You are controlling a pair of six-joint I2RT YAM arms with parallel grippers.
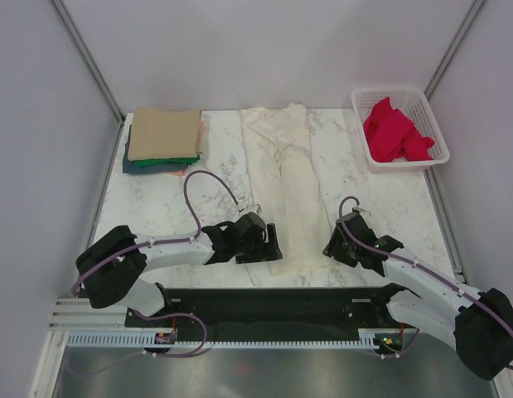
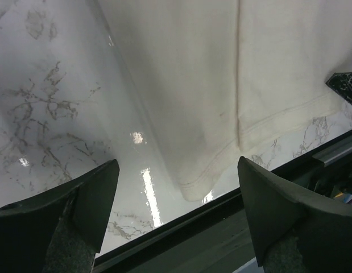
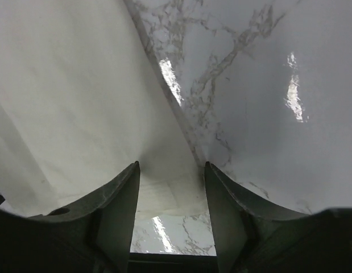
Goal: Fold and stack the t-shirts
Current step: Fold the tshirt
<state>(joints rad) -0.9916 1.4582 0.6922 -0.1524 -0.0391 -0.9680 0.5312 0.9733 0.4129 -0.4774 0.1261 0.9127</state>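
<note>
Nearest the arms, left hand sat low over the table at the left near corner of the cream shirt, fingers spread wide, nothing between them; wrist view showed the stitched hem corner just ahead of the gap. Right hand was at the shirt's right near edge, also open and empty, fingers either side of the cloth edge, low over it or touching, could not tell which. Shirt lay flat as a long narrow strip, already folded lengthwise, running from the near table edge to the far side, middle of the table. Handling, judged: light, limp, thin cloth, no stiffness, would sag and drag if lifted by one point, and slide easily on the glossy marble. Best hold looked like the two near hem corners, pinching all layers together at the doubled seam, both hands level so the fold stays square. Far left: folded stack, tan shirt on top, green shirt under it, teal shirt lowest. Far right: white basket holding red cloth, well apart from the shirt.
</note>
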